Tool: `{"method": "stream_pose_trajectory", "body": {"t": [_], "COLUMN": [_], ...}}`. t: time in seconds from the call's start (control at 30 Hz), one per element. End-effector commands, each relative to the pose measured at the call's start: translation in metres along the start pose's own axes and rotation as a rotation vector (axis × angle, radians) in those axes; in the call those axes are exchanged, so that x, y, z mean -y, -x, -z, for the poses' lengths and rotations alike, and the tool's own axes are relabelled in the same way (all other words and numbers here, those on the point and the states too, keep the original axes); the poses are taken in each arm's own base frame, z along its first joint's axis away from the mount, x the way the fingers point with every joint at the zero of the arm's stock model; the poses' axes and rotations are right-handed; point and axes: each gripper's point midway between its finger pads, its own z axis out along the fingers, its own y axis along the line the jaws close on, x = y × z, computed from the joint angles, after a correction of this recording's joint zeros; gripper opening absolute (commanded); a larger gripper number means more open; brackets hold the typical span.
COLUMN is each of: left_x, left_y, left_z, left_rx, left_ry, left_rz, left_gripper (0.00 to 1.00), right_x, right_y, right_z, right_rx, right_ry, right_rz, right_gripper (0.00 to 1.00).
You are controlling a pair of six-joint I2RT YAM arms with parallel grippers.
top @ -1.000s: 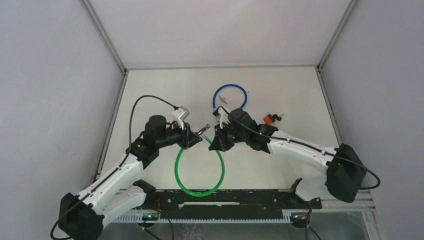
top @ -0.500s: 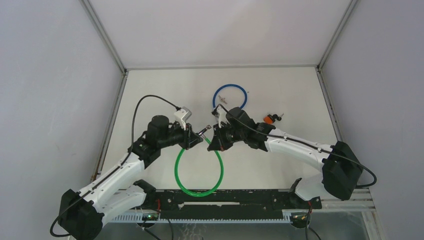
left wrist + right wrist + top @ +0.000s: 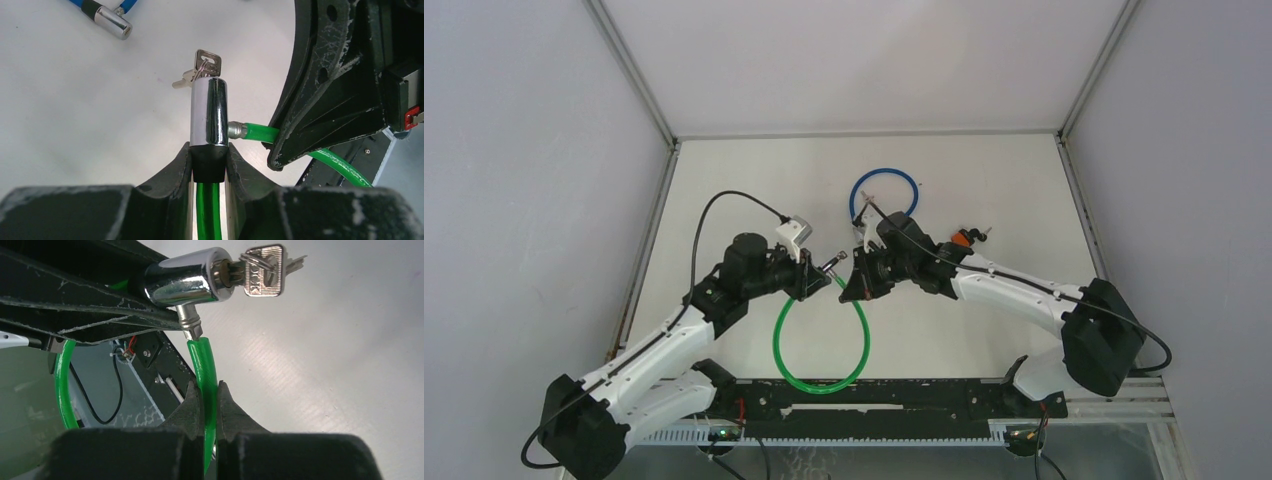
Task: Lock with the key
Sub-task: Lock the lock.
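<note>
A white table (image 3: 984, 180) fills the middle of the top view, closed in by pale grey walls (image 3: 524, 200), with a black rail (image 3: 874, 395) along its lower edge where the arm bases sit.

From the lower left of that view the left arm reaches to mid-frame. The left gripper (image 3: 809, 275) is closed tight on the black collar at the base of the lock barrel (image 3: 209, 112), one finger (image 3: 175, 167) on each side. The barrel is a chrome cylinder that stands straight up out of the grip in the left wrist view.

The green cable lock (image 3: 776, 340) hangs from it as a loop that curves down to the lower centre of the top view, close to the rail.

A key (image 3: 207, 62) sits in the far end of the barrel – another key dangles from the same ring beside it. In the right wrist view they appear at the top of the frame.

The cable's free end carries a short metal pin (image 3: 190, 324), which meets the side of the barrel. How deep it sits cannot be told.

Just right of centre, the right gripper (image 3: 861, 285) is pinched shut on the green cable a little way behind that pin, and the cable fills the narrow gap between its fingers (image 3: 192, 405).

Above the grippers a blue cable lock (image 3: 911, 190) lies coiled on the table, apart from both arms. Further right, a small orange piece (image 3: 963, 239) rests beside the right arm.
</note>
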Motion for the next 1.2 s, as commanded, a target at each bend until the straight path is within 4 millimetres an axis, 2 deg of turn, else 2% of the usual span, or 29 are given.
{"method": "stream_pose_trajectory", "body": {"t": [0.0,0.2,0.37,0.43,0.63,0.87,1.17], "left_x": [0.055,0.056,0.055,0.059,0.077,0.085,0.077], "left_y": [0.024,0.017,0.010,0.010,0.014,0.018,0.003], "left_z": [0.008,0.006,0.004,0.005,0.011,0.014,0.003], "left_rx": [0.031,0.004,-0.014,-0.013,-0.008,0.001,-0.057], "left_ry": [-0.217,-0.224,-0.229,-0.246,-0.304,-0.323,-0.307], "left_rz": [-0.076,-0.073,-0.069,-0.075,-0.114,-0.129,-0.104], "left_gripper": [0.00,0.00,0.00,0.00,0.00,0.00,0.00], "right_x": [-0.052,-0.055,-0.068,-0.067,-0.057,-0.055,-0.073], "right_y": [0.086,0.088,0.101,0.104,0.102,0.103,0.113], "right_z": [0.012,0.015,0.031,0.033,0.023,0.019,0.049], "right_rx": [0.259,0.258,0.330,0.344,0.306,0.294,0.363], "right_ry": [0.173,0.188,0.211,0.206,0.193,0.211,0.242], "right_rz": [0.011,0.015,0.053,0.054,0.009,-0.017,0.025], "right_gripper": [0.00,0.00,0.00,0.00,0.00,0.00,0.00]}}
